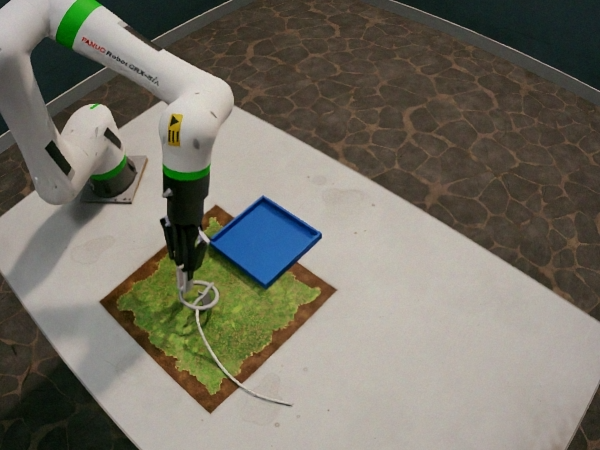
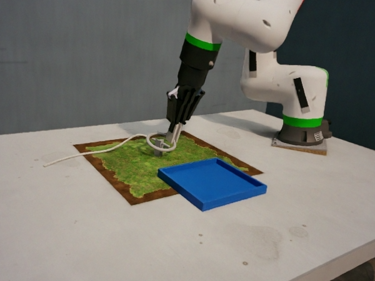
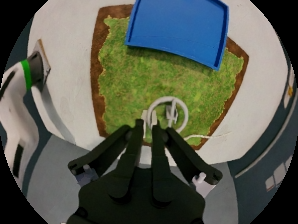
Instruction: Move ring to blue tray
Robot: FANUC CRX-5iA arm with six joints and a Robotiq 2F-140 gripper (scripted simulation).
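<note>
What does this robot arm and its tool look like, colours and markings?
The arm is glossy white with rounded links, bright green bands at the joints, red and black lettering on one link and a yellow warning sticker near the wrist. Its tool is black with slim, pale-tipped fingers. The base plate is grey.

ring (image 3: 181, 120) pinched in jaws, grass mat (image 3: 127, 76)

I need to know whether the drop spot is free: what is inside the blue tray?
Nothing shows inside the blue tray; its whole floor is visible from above. The ring is over at the stake, pinched by the gripper.
</note>
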